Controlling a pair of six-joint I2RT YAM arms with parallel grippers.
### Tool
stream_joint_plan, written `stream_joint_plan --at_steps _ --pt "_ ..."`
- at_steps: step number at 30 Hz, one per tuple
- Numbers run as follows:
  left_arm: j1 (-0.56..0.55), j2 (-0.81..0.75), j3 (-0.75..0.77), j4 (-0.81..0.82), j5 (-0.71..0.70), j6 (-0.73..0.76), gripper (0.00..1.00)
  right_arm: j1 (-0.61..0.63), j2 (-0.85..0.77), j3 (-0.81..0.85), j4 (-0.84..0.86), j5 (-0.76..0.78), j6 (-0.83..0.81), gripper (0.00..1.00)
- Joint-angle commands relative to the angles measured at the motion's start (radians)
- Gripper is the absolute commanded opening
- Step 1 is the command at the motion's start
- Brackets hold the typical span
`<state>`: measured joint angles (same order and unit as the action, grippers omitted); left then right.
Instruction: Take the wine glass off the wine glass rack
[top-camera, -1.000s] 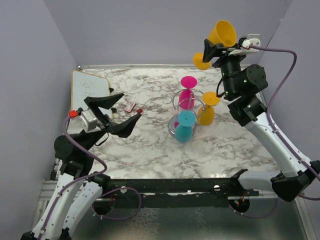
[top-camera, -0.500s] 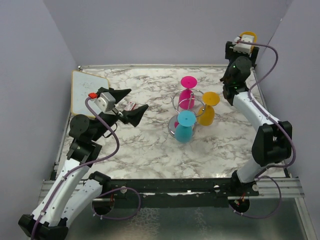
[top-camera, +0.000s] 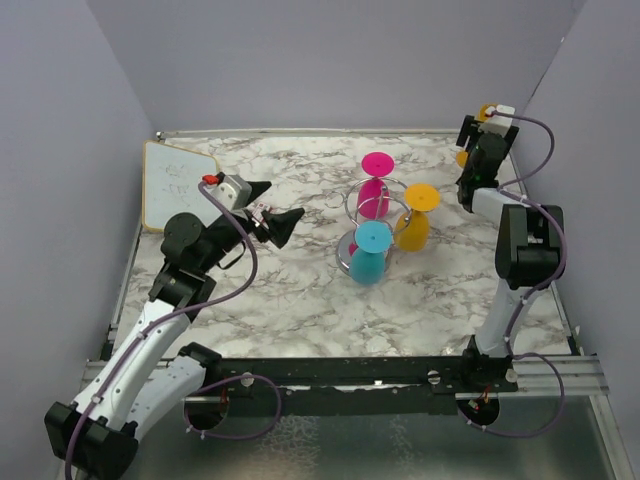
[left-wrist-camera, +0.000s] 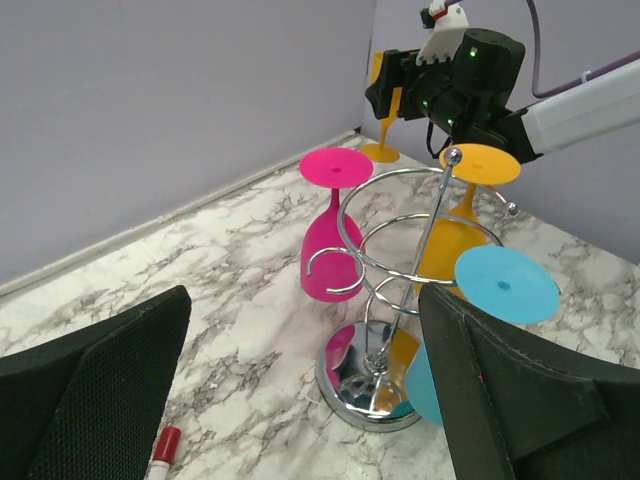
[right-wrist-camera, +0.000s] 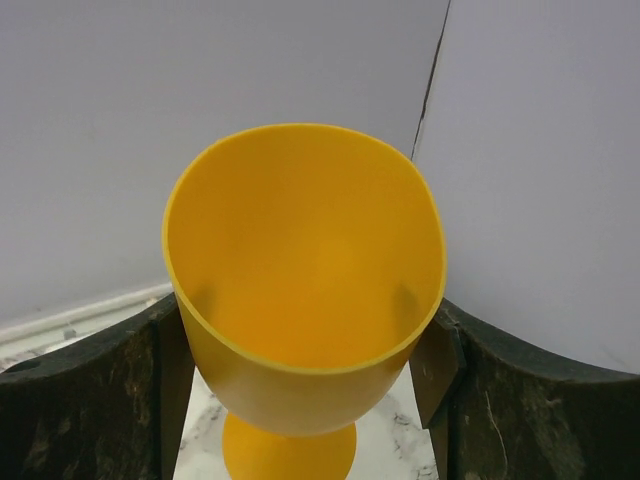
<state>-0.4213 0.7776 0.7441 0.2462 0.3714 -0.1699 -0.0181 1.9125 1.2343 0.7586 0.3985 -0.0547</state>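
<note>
The chrome wine glass rack (top-camera: 383, 205) stands mid-table, and the left wrist view (left-wrist-camera: 400, 262) shows it too. A pink glass (top-camera: 374, 196), a cyan glass (top-camera: 370, 252) and a yellow glass (top-camera: 412, 226) hang on it upside down. My right gripper (top-camera: 481, 136) is at the far right corner, shut on the bowl of another yellow wine glass (right-wrist-camera: 300, 290). That glass is upright, its foot (left-wrist-camera: 380, 153) at or just above the table. My left gripper (top-camera: 280, 202) is open and empty, left of the rack and facing it.
A whiteboard (top-camera: 176, 186) lies at the far left. A red-capped marker (left-wrist-camera: 162, 456) lies on the table under my left gripper. Purple walls close in the back and both sides, and the right wall is close to my right gripper.
My right arm has brought the yellow glass down from high above the table into the far right corner. My left gripper has moved right and further back, nearer the rack.
</note>
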Motion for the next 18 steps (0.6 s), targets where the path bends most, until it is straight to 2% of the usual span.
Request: stream_joint_plan --at_steps 1,11,18 --pt "-0.007 0.056 0.005 0.049 -0.033 -0.014 1.00 -0.058 0.080 0.002 0.151 -0.103 0.071 0.74" --pt "-0.008 0.153 0.022 0.079 -0.011 -0.001 1.00 -0.089 0.257 0.045 0.268 -0.155 0.007 0.74" --pt "-0.008 0.183 0.037 0.094 -0.026 0.010 0.99 -0.091 0.330 0.106 0.253 -0.185 -0.014 0.74"
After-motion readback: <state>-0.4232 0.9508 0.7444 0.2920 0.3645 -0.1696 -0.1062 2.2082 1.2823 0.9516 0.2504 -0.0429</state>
